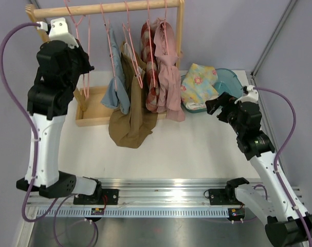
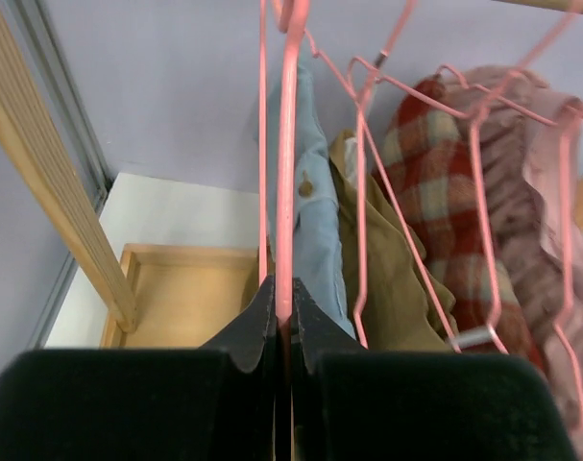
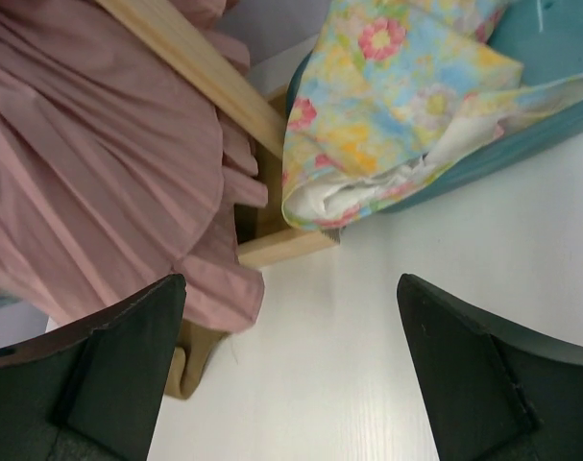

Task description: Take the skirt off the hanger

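The left hand is raised at the left end of the wooden rail, pinched tight on the wire of a bare pink hanger that hangs from it. The floral skirt lies crumpled in the teal basin at the right of the bench, off any hanger. The right hand hovers well above the bench near the basin, fingers spread wide and holding nothing. Crowding the rail between the two hands hang a blue garment, an olive one, a plaid piece and a pink pleated skirt. The pink skirt's folds drape against the wooden post near the basin. A wooden tray sits beneath the rail's left half.
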Controlling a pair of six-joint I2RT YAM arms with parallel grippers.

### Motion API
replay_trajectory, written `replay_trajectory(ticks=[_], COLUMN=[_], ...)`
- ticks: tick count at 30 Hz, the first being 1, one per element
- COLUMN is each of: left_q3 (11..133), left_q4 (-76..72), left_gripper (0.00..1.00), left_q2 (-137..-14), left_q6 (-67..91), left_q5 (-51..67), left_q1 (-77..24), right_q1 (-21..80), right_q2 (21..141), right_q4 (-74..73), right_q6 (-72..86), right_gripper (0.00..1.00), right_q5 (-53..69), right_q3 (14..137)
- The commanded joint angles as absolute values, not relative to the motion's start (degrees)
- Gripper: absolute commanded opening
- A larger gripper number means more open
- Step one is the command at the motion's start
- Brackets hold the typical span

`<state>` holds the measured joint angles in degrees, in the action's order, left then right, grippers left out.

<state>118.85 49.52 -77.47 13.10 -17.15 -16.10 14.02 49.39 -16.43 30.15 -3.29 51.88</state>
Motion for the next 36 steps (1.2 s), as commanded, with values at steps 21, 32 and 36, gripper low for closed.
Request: replay_trajectory(ticks=[21,32,36], left_q3=[114.7,116.3,117.5], left_q4=[41.7,44.0,43.9], left_gripper=[0.0,0.76,0.72], left_q2=[-88.9,-79.4,-78.8], left_q6=[17.2,17.5,18.7], left_q5=[11.8,11.1,13.7], left_q1=[2.7,0.6,-2.2], right_q1=[14.5,14.4,14.4], right_q2=[37.1,36.2,36.1], right_q4=[-26.6,-27.3,-27.4], right_q6=[28.3,27.8,28.0], right_gripper=[0.99,0.99,0.99], right_q5=[3.7,3.8,4.1], right_q3=[47.7,47.3,47.0])
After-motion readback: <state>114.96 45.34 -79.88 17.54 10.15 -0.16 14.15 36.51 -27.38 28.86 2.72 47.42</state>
